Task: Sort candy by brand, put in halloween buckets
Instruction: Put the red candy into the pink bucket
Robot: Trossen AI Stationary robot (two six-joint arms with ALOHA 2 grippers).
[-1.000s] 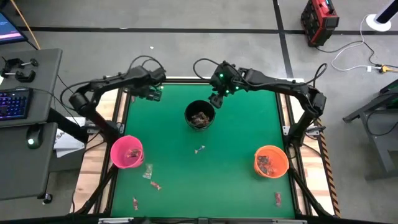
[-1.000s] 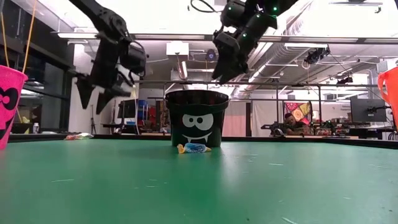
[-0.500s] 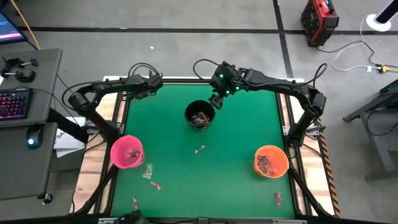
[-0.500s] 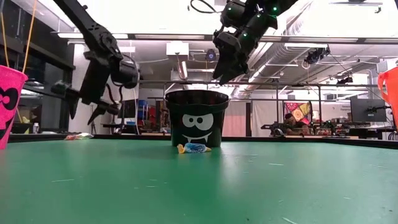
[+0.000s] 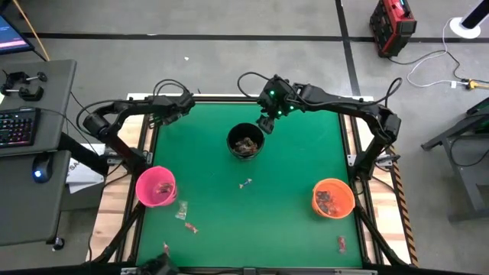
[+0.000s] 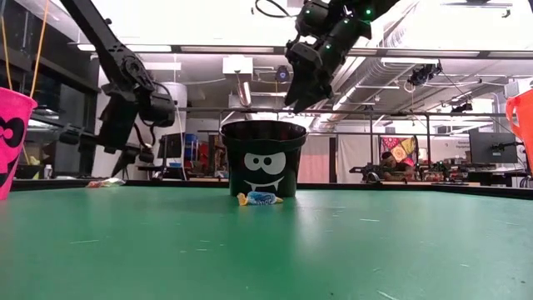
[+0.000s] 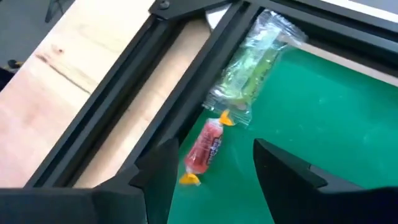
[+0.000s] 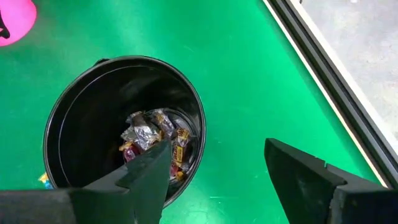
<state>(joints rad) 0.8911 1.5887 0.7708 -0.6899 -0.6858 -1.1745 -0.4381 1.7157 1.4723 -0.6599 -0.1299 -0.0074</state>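
Green felt covers the table (image 5: 298, 168), where the left gripper (image 7: 211, 165) hovers with fingers parted over a red candy (image 7: 205, 149) and a green wrapper (image 7: 249, 68) against the black frame rail (image 7: 180, 93). Both look light, crinkly and slippery, best pinched mid-body. Above the black bucket (image 8: 81, 124), the right gripper (image 8: 217, 168) hangs open and empty.

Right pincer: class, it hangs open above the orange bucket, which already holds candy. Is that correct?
Not quite. The right pincer hangs open above the black bucket, not the orange one. The high view shows this; the right wrist view shows the candy inside.
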